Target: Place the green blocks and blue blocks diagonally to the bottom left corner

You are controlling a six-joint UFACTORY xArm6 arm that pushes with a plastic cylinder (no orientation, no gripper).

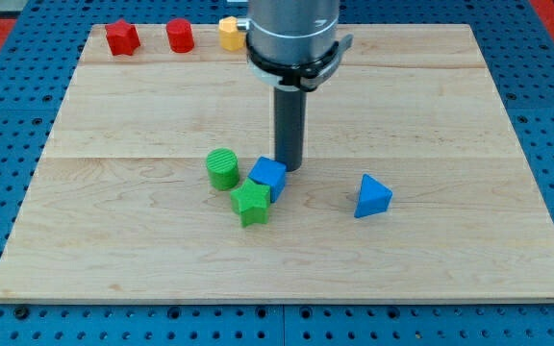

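A green cylinder (223,168) stands near the board's middle. A blue cube (267,177) lies just to its right, and a green star block (251,203) touches the cube's lower left side. A blue triangular block (372,196) lies apart, further to the view's right. My tip (289,168) is down on the board right behind the blue cube, at its upper right edge, touching or nearly touching it.
A red star block (121,37), a red cylinder (180,36) and a yellow block (230,33) sit along the top edge of the wooden board (113,259). The arm's grey housing (292,34) partly hides the yellow block. Blue pegboard surrounds the board.
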